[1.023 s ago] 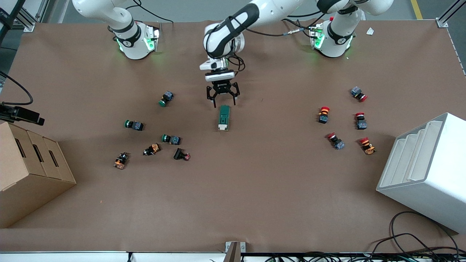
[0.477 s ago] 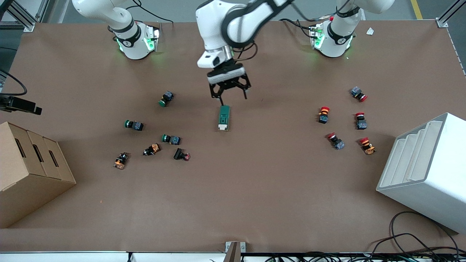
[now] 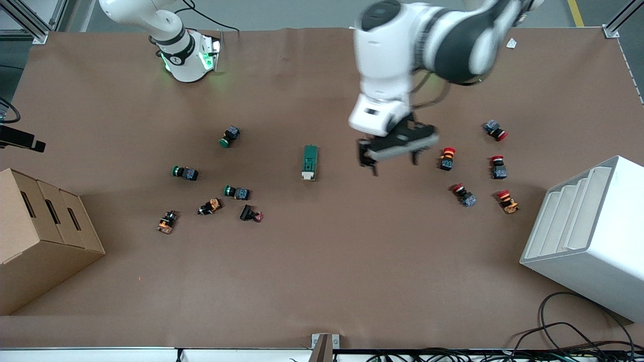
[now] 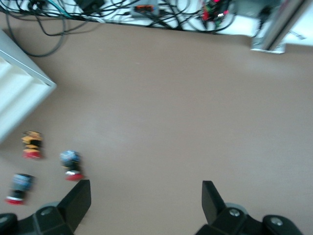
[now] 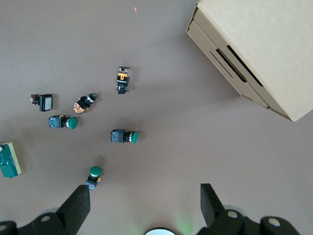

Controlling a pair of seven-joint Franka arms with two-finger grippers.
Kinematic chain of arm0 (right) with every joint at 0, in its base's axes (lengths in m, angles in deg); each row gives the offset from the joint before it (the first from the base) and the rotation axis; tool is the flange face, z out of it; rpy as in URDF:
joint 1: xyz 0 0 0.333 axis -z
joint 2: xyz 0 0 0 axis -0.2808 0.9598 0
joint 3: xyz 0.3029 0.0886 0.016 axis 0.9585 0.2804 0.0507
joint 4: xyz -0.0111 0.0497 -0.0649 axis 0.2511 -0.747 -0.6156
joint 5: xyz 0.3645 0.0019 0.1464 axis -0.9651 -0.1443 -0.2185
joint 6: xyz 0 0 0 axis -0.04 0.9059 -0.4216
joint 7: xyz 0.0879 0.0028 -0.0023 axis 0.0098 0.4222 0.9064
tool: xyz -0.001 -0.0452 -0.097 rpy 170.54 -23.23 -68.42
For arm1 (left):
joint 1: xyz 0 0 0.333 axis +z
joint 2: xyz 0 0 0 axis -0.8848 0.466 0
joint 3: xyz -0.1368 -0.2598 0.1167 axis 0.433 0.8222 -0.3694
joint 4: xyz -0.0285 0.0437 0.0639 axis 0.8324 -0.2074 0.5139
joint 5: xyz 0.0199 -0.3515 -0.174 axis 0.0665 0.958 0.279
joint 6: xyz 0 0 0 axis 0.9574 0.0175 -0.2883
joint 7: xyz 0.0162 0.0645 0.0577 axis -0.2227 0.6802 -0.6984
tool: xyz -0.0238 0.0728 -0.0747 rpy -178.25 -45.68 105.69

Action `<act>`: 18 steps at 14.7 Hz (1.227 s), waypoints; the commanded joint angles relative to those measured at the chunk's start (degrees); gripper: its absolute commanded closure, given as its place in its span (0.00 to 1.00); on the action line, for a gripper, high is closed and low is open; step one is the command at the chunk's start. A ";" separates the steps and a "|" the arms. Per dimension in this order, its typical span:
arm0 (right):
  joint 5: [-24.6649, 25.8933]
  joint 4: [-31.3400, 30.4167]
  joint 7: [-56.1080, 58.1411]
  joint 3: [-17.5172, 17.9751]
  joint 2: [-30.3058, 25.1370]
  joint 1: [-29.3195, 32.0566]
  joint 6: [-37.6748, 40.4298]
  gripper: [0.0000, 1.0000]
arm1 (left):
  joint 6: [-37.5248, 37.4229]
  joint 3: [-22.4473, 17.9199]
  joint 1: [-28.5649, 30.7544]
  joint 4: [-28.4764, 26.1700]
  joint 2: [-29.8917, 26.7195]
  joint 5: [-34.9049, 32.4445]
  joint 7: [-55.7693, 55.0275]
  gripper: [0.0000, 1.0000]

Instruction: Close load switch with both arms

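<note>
Plainly, the load switch lies flat on the brown counter near its middle, cream end toward the front camera, untouched. The left gripper hangs in the air over bare counter between the switch and the red push-buttons, its fingers spread and empty. The right gripper waits high near its own base, fingers spread, the switch well apart from it.
</note>
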State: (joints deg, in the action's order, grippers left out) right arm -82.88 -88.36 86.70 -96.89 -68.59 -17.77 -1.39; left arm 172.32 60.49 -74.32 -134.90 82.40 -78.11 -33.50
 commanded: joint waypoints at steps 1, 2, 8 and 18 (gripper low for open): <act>7.08 -0.25 -6.04 14.30 -5.66 7.42 -0.47 0.00 | -6.24 0.78 6.35 3.92 -1.94 5.68 14.45 0.00; 10.76 -0.51 -9.99 21.59 -7.15 11.19 -1.43 0.00 | -7.38 0.78 9.08 4.71 -2.30 7.35 18.51 0.00; 16.59 -9.99 -15.83 48.52 -15.94 30.28 -6.97 0.00 | -11.16 -9.31 13.67 3.93 -9.50 21.94 38.99 0.00; 19.85 -21.61 -15.74 58.40 -25.19 37.51 -12.00 0.00 | -19.17 -21.81 9.98 -2.92 -17.95 28.46 54.14 0.00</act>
State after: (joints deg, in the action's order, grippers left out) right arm -64.29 -108.89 71.75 -39.89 -92.03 18.43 -14.16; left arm 152.97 38.96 -64.31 -135.24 66.51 -50.40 19.81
